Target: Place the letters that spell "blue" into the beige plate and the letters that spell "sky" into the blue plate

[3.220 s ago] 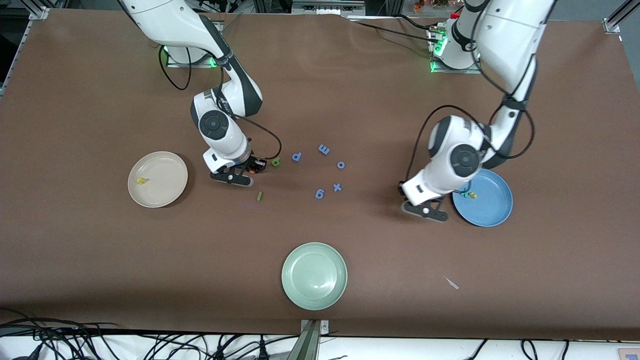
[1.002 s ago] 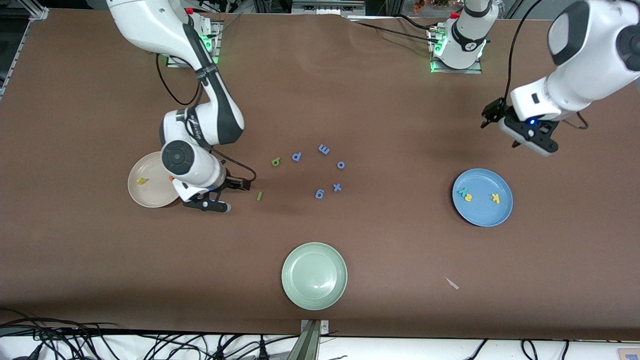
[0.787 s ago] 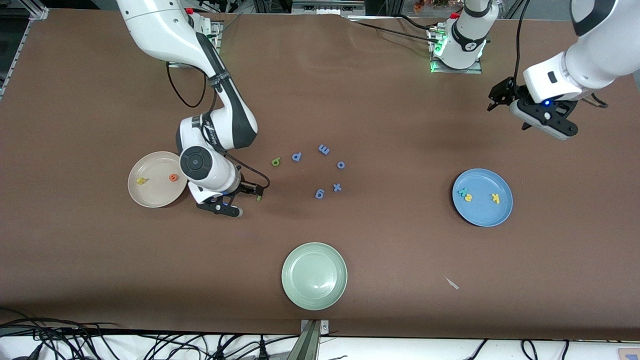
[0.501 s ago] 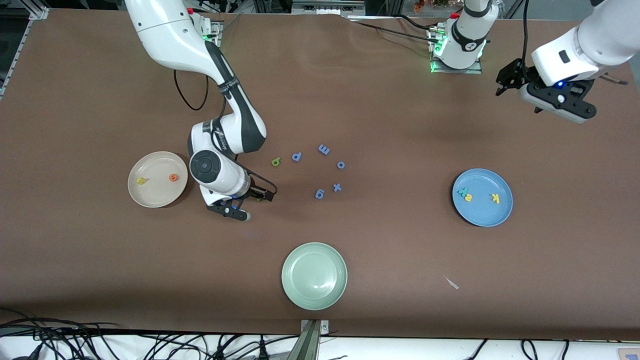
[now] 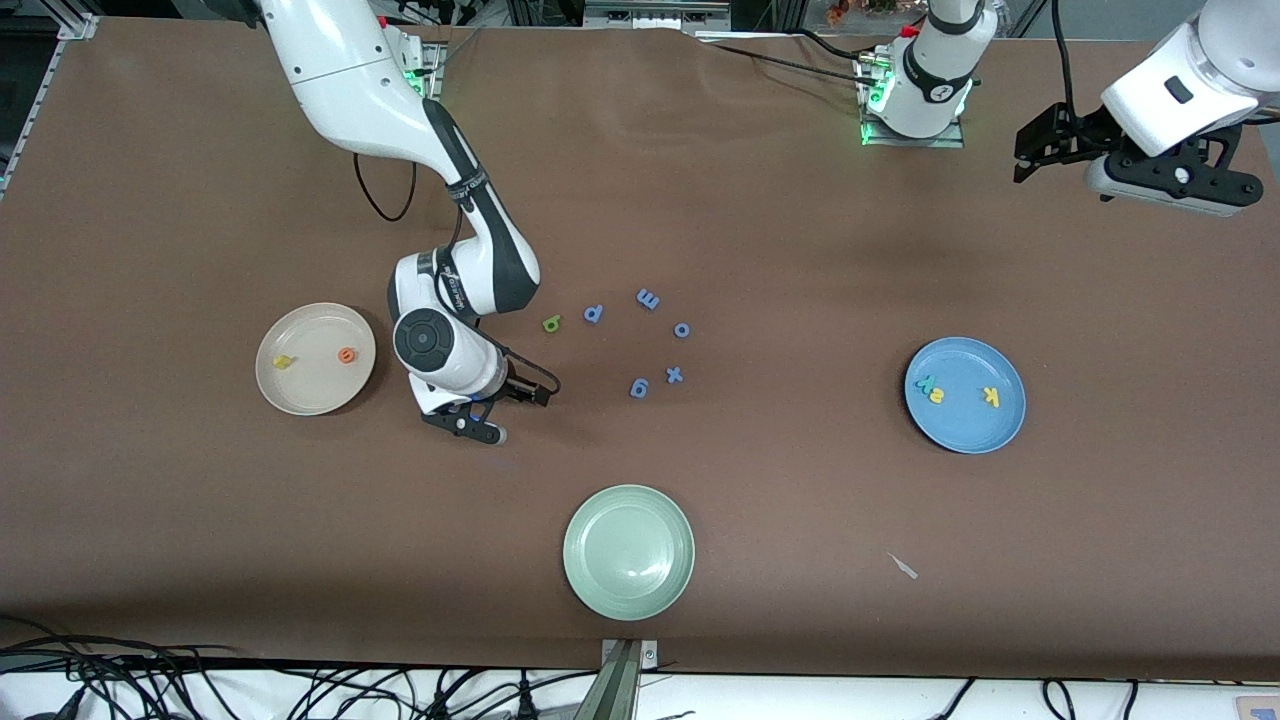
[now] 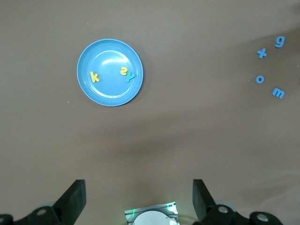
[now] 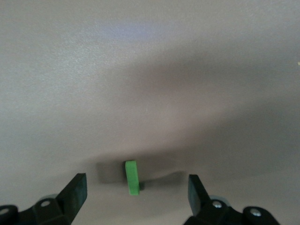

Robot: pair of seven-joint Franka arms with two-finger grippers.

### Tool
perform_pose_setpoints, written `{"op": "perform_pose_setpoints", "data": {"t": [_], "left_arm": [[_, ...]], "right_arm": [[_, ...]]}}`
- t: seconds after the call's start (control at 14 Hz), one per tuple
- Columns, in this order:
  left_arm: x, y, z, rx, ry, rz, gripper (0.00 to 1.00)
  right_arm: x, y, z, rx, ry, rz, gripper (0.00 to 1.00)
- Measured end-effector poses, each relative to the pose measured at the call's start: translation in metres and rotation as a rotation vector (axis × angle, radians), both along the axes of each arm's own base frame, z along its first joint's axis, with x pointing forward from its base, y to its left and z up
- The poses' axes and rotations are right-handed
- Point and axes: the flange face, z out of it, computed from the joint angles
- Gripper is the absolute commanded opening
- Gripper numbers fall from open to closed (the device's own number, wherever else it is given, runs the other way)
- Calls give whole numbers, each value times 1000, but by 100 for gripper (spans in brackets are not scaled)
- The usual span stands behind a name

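The dark green bar-like "l" (image 7: 132,177) lies flat on the table between the fingers of my right gripper (image 7: 137,187), which is open and low over it. In the front view my right gripper (image 5: 522,394) hides that letter. The beige plate (image 5: 315,392) holds the yellow "u" (image 5: 284,362) and the orange "e" (image 5: 346,355). The light green "b" (image 5: 551,323) lies on the table. The blue plate (image 5: 965,430) holds the teal "y" (image 5: 926,382), yellow "s" (image 5: 937,395) and yellow "k" (image 5: 991,396). My left gripper (image 5: 1050,150) hangs open and empty, high beside its base.
Several blue-violet letters (image 5: 648,298) lie mid-table between the "b" and the blue plate. A pale green plate (image 5: 628,550) sits nearer the front camera. A small pale scrap (image 5: 905,566) lies toward the left arm's end.
My right gripper left the orange "e" in the beige plate and moved over to the "l", coming down around it. My left arm rose from the blue plate toward its base.
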Motion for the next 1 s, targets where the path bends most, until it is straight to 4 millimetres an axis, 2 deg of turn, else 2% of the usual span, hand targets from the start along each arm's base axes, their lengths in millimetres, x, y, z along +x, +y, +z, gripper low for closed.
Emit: {"op": "perform_pose_setpoints", "data": {"t": [0.14,0.21,0.57,0.86,1.0], "left_arm": [[4,0,-4,6,4,48,100],[8,2,-9,9,10,63,100],[20,12,-24,42,26,81,100],[20,12,-24,49,26,82,100],[21,12,-23,51,23,96,100]], "right_arm": [[0,0,-5,-1,-5,-1,22],[0,0,-5,-1,-6,-1,15],[2,6,0,19,-10,-7,0],[2,6,1,19,-6,-5,0],[4,10,7,19,22,5,0]]}}
